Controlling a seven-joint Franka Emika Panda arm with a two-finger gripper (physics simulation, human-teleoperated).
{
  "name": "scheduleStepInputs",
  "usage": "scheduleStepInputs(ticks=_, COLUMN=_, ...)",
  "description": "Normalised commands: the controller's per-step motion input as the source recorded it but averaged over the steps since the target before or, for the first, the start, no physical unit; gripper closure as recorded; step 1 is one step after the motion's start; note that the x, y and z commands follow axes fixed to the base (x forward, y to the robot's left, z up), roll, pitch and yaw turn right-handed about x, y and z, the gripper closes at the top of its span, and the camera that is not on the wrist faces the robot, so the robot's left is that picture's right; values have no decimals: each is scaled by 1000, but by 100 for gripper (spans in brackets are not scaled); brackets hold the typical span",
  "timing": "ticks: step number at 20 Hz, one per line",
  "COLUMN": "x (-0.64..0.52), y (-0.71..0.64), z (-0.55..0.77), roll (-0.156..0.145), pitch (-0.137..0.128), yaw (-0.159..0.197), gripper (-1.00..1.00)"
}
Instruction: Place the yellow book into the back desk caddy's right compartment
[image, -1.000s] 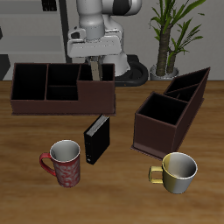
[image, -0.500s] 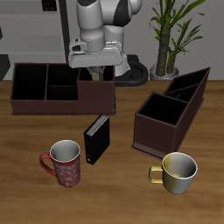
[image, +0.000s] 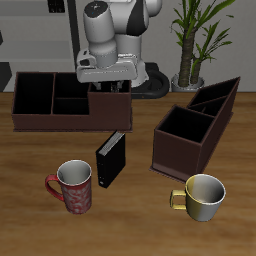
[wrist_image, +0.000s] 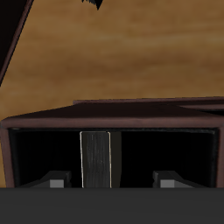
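The yellow book (wrist_image: 94, 157) stands upright inside the right compartment (wrist_image: 166, 153) of the back desk caddy (image: 45, 118), whose brown wall (wrist_image: 114, 115) also shows in the wrist view. My gripper (image: 107, 84) hovers just above that compartment (image: 112, 100). In the wrist view the gripper (wrist_image: 112, 181) is open. Its fingertips (wrist_image: 58, 183) are spread wide on either side of the book and do not touch it. In the exterior view the book is hidden by the gripper and the caddy wall.
A black book (image: 111, 158) stands in front of the back caddy. A second brown caddy (image: 195, 130) with a slanted, taller end stands beside it. A red mug (image: 73, 186) and a yellow mug (image: 203, 196) stand near the table's front edge.
My gripper has come down to the compartment and let go of the yellow book. The book stays standing inside.
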Motion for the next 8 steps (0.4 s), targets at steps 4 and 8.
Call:
scheduleStepInputs(ticks=4, x=-33, y=2, z=67, roll=12, pitch=-1, yaw=-4, gripper=-100)
scheduleStepInputs(ticks=8, x=-34, y=-110, z=128, roll=9, pitch=-38, yaw=19, gripper=-100)
